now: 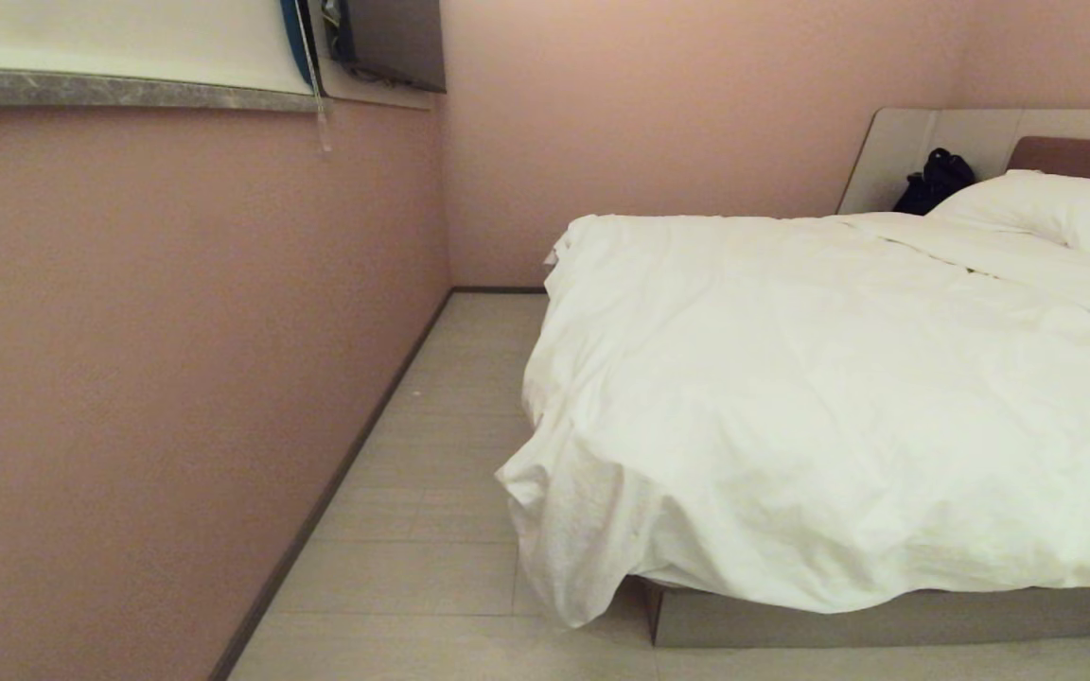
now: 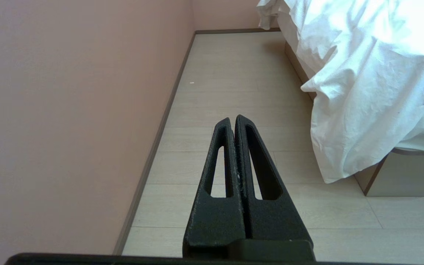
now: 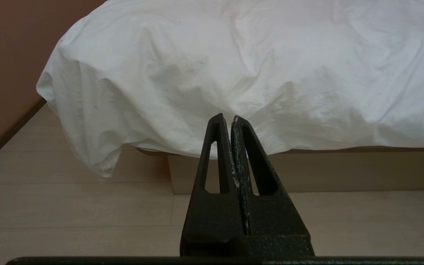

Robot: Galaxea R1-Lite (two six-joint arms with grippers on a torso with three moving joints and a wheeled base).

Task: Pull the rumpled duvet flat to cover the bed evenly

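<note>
The duvet (image 1: 819, 397) lies spread over the bed (image 1: 895, 617), wrinkled, and its corner nearest the robot droops over the foot-end corner almost to the floor (image 1: 431, 492). Along the near long side of the bed its lower edge hangs over the mattress and leaves the beige-grey base bare beneath it. At the head end of the bed a white pillow (image 1: 1046, 210) rests against the headboard (image 1: 971, 132), and a dark bundle (image 1: 933, 180) sits beside the pillow, on the side nearer the wall.

The left gripper (image 2: 233, 118) has its two black fingers pressed together with nothing between them; it hangs over the floor, in the aisle between the bed and the pink wall (image 1: 148, 378), well apart from the duvet's drooping corner. The right gripper (image 3: 226, 117) is likewise closed and empty, pointing at the near long side of the bed above the duvet's hanging edge, without touching cloth or base.

High on the pink wall beside the bed runs a grey ledge (image 1: 129, 90), and a thin cord (image 1: 318, 104) dangles from above it.
</note>
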